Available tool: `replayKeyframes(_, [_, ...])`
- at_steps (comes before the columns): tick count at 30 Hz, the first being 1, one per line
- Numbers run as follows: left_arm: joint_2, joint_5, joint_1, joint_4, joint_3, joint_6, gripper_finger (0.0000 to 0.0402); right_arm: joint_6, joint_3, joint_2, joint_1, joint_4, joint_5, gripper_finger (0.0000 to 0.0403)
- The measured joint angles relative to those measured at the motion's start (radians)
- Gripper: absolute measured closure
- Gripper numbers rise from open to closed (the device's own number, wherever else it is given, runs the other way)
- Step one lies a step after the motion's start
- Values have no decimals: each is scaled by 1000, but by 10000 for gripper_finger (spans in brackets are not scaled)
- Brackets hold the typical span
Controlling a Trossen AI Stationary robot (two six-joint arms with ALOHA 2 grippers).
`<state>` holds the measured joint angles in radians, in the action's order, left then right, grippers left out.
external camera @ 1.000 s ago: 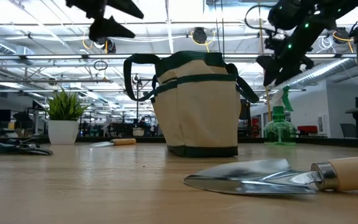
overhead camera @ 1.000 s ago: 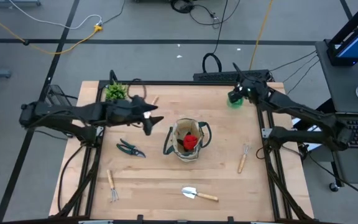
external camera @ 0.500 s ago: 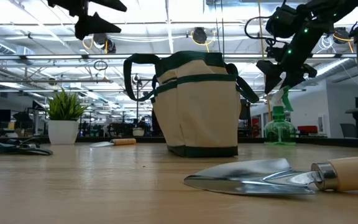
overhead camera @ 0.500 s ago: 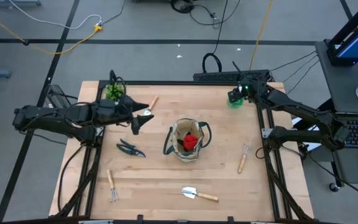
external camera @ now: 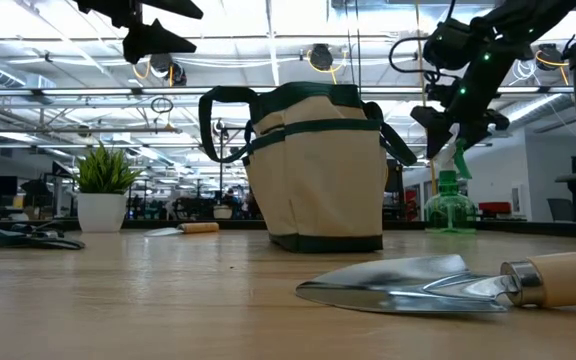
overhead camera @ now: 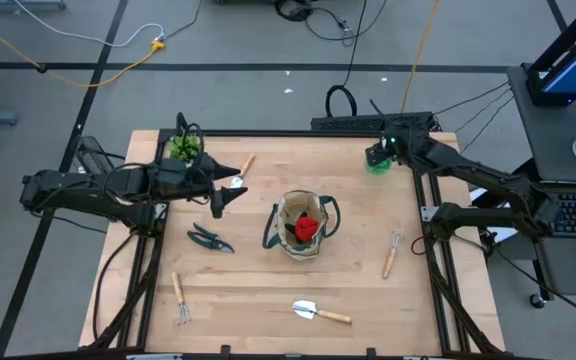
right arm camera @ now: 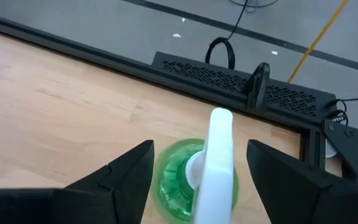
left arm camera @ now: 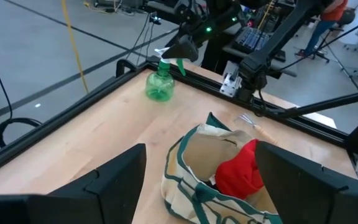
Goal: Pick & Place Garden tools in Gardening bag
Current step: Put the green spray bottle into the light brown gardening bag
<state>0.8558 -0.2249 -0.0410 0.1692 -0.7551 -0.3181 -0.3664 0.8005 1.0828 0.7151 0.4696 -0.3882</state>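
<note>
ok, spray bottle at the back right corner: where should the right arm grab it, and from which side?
Probably the neck, just under the white nozzle, coming straight down. The spray bottle stands upright with nothing close around it, and its green body bulges wide while the neck is slim. The right end effector is already open above it, one finger on each side of the nozzle. The left end effector waits open near the potted plant.

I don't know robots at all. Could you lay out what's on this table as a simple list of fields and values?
bag: beige gardening bag upright mid-table
in bag: red-black glove
right gripper: right gripper open, above the green spray bottle, at the far right corner
left gripper: left gripper open, raised, empty, left of the bag
loose tools: pruning shears, hand fork, trowel, second fork
also there: potted plant
</note>
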Motion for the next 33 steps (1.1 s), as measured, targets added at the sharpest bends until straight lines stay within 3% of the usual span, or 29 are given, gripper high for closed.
replayKeyframes(12, [-1,16,1,-50,27,42,94,-14,0,10,42,51,0,159])
replayKeyframes(24, [-103,72,4,-611,462,-44,94,-12,0,10,45,51,42,186])
replayKeyframes(33, [-139,68,3,-878,688,-124,94,-14,0,10,45,51,48,230])
